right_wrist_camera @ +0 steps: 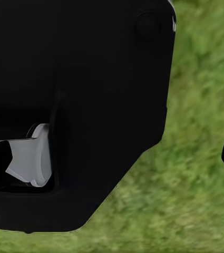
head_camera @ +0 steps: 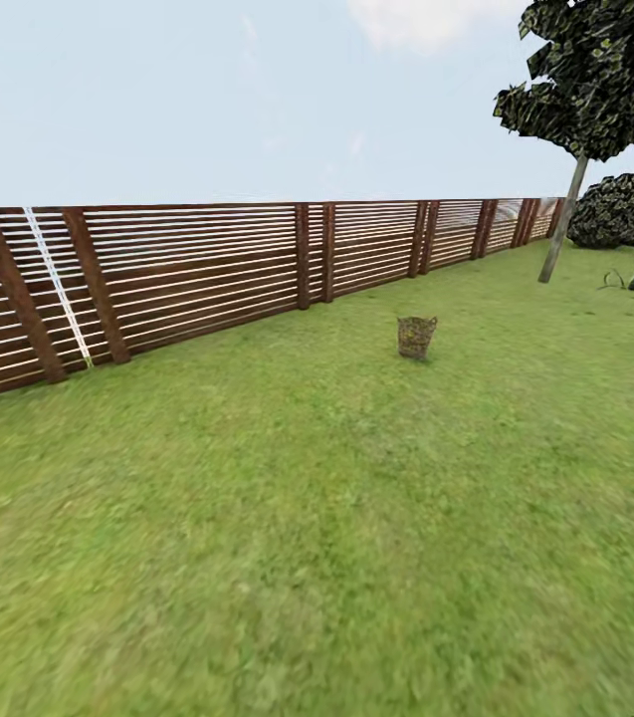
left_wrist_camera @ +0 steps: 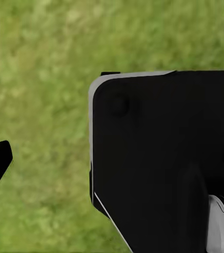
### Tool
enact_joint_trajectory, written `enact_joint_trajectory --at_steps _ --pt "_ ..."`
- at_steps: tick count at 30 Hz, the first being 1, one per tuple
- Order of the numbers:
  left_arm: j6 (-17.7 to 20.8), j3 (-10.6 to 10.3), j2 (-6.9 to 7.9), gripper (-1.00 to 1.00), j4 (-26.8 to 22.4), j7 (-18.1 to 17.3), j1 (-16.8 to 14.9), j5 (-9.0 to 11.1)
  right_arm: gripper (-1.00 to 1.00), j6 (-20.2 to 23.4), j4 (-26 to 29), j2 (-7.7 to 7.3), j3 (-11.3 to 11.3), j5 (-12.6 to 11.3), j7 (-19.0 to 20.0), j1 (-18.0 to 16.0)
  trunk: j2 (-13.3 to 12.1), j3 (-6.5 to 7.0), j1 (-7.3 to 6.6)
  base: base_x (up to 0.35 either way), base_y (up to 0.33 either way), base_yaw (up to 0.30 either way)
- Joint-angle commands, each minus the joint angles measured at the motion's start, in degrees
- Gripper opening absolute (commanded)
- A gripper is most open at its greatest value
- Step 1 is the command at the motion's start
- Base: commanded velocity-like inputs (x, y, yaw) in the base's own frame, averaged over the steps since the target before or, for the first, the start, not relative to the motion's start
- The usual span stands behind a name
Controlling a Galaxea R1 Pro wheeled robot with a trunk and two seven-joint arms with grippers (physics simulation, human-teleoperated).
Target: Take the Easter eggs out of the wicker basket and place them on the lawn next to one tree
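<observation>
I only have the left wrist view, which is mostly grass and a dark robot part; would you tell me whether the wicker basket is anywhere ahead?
Observer: Yes, the head view shows the wicker basket standing on the lawn ahead, slightly right of centre.
Operator: Thanks. Is there a tree near it?
Observer: One tree with a slim pale trunk stands farther off, to the basket's right.
Operator: And what bounds the lawn?
Observer: A slatted wooden fence runs along the left side and recedes toward the tree.
Operator: Are the eggs visible?
Observer: The basket is too small in the picture to tell.
</observation>
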State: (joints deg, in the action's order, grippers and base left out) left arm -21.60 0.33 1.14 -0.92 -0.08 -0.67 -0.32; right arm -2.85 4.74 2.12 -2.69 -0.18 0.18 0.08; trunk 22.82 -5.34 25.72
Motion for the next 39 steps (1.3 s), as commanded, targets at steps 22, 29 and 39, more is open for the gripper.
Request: enact_joint_trajectory --at_steps 22,29,39 --pt "-0.21 0.03 0.01 1.0 0.04 -0.01 -0.03 -0.04 1.0 -0.06 0.05 0.01 -0.23 -0.03 0.0 0.01 0.1 -0.1 0.06 0.304 0.0 -0.113" --pt "-0.2 0.03 0.01 1.0 0.04 -0.01 -0.03 -0.04 1.0 0.01 -0.08 0.0 -0.36 0.0 0.0 0.01 0.1 -0.1 0.06 0.302 0.0 -0.001" --pt "-0.21 0.03 0.01 1.0 0.04 -0.01 -0.03 -0.04 1.0 -0.03 -0.11 0.0 -0.26 0.0 0.0 0.01 0.1 -0.1 0.06 0.302 0.0 0.0"
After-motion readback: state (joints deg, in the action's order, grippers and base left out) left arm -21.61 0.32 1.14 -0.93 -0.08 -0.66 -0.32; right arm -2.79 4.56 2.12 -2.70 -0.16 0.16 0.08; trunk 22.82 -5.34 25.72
